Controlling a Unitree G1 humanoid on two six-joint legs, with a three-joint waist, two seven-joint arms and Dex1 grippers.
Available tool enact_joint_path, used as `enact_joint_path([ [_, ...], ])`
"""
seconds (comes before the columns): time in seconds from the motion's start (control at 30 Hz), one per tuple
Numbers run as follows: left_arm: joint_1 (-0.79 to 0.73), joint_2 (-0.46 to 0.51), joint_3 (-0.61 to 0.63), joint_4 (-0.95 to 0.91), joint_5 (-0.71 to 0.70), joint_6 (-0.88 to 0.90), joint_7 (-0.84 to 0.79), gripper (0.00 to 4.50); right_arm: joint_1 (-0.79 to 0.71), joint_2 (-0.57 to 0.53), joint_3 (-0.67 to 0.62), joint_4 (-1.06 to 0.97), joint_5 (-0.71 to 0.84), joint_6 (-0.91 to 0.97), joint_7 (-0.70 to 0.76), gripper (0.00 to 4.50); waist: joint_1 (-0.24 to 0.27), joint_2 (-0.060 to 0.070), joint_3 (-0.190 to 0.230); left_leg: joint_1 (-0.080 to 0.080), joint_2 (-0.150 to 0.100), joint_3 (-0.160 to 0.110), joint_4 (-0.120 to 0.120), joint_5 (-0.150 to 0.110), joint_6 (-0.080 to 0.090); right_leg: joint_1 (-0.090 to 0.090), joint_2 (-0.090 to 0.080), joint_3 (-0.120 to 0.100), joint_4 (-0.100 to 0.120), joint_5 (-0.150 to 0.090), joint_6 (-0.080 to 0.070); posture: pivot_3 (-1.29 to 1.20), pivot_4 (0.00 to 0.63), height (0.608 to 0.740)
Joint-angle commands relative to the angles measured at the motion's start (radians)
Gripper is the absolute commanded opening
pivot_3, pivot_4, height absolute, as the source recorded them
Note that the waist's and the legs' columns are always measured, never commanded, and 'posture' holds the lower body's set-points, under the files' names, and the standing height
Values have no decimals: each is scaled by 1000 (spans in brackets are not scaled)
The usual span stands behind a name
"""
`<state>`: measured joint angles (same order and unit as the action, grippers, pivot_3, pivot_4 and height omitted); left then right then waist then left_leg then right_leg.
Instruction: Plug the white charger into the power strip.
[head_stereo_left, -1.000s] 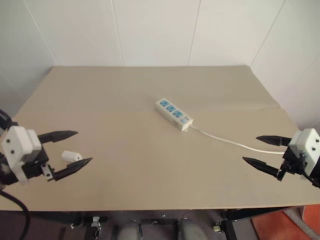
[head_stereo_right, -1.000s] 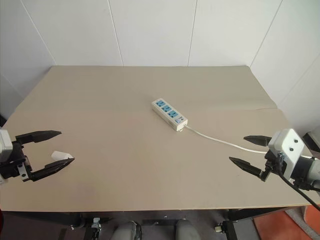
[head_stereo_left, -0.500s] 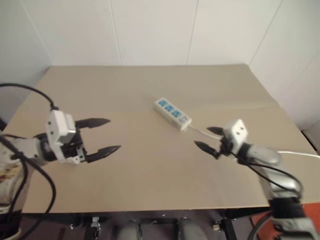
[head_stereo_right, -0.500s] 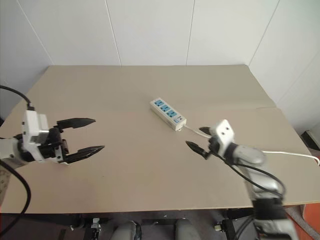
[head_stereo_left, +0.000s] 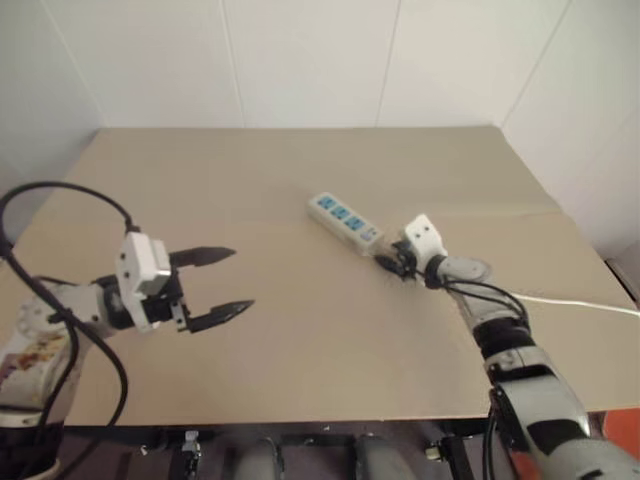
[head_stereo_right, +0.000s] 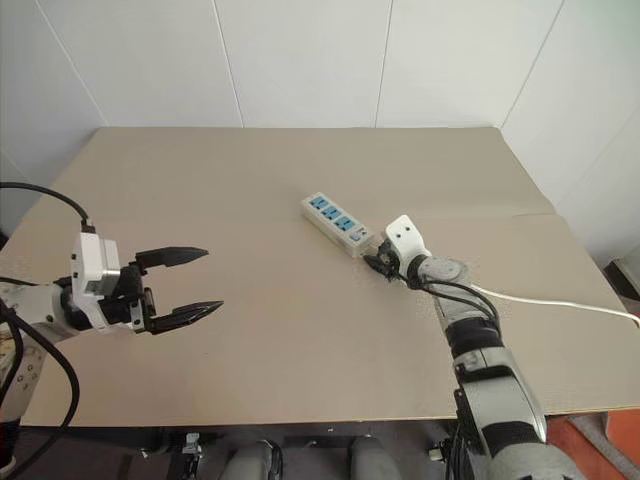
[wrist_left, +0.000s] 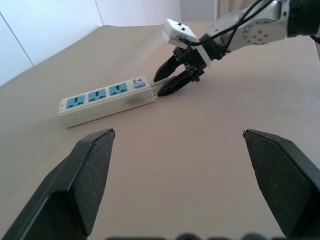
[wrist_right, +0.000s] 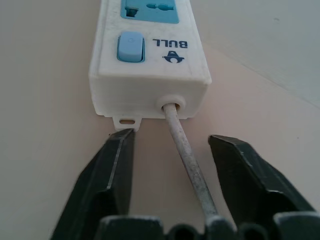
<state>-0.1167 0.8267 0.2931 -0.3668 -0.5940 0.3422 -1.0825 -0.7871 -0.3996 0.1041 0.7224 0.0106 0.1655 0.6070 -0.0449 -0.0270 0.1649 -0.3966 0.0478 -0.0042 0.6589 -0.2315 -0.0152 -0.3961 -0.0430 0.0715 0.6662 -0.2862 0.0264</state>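
The power strip (head_stereo_left: 345, 224) is a white bar with three blue sockets, lying slantwise mid-table. Its switch end (wrist_right: 131, 47) faces my right gripper (head_stereo_right: 378, 265). That gripper sits low at this end, and its black fingers (wrist_right: 112, 170) stand a little apart on either side of the thin white cable (wrist_right: 187, 155), with gaps showing. My left gripper (head_stereo_left: 242, 279) hovers over the table's left part, wide open and empty, pointing towards the strip (wrist_left: 105, 97). The white charger is hidden.
The tan table (head_stereo_left: 300, 170) has white walls behind it and to both sides. The strip's cable (head_stereo_right: 560, 303) trails right across the table to its right edge. A seam crosses the tabletop at the right (head_stereo_left: 500, 213).
My right gripper has travelled forward and left from the table's right edge to the strip's cable end, and its fingers have narrowed around the cable. My left gripper has shifted right, still open.
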Motion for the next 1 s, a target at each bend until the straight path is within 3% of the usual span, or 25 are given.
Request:
enact_joint_path([
  [0.03, 13, 1, 36, -39, -15, -21, 10, 4500, 35, -29, 7, 3, -9, 43, 60, 1566, 4, 0, 0, 2, 0, -1, 0, 0, 0, 3, 0, -1, -1, 0, 0, 0, 150, 740],
  [0.2, 22, -1, 34, -48, -17, -23, 16, 4500, 101, -63, 9, -125, 21, 49, 161, 9, 6, 0, 0, 6, 0, -1, 0, 0, 0, 7, 0, -1, -2, 0, 0, 0, 150, 740],
  [0.37, 6, -1, 18, -44, -18, -23, 12, 4500, 262, -124, -7, -456, 116, 43, 305, 9, 6, 0, 0, 5, 0, -2, -1, -1, 1, 6, 0, -1, -2, 0, 1, 0, 150, 740],
  [0.47, 6, 3, 19, -40, -18, -22, 8, 4500, 443, -194, -29, -740, 204, 110, 381, 9, 6, 0, 0, 3, 0, -2, -1, -1, 1, 5, 0, -1, -2, -1, 1, 0, 150, 740],
  [0.63, -18, 3, -1, -15, -13, -25, -4, 4500, 566, -211, -20, -848, 187, 115, 336, 9, -3, 0, 0, 3, 0, -1, -1, -1, 1, 5, 0, 0, -2, -1, 1, 0, 150, 740],
  [0.77, -43, 2, -18, 4, -8, -28, -14, 4500, 551, -182, -31, -850, 190, 145, 277, 1282, -1, 0, 0, 6, 0, -1, -1, -1, 1, 6, 2, 1, -1, -1, 1, 0, 150, 740],
  [1.0, -49, 0, -25, 11, -7, -33, -23, 4500, 604, -249, -135, -925, 322, 162, 351, 3703, 10, 0, 0, 3, 0, -1, -1, -1, 1, 5, 1, 0, -4, -1, 1, 0, 150, 740],
])
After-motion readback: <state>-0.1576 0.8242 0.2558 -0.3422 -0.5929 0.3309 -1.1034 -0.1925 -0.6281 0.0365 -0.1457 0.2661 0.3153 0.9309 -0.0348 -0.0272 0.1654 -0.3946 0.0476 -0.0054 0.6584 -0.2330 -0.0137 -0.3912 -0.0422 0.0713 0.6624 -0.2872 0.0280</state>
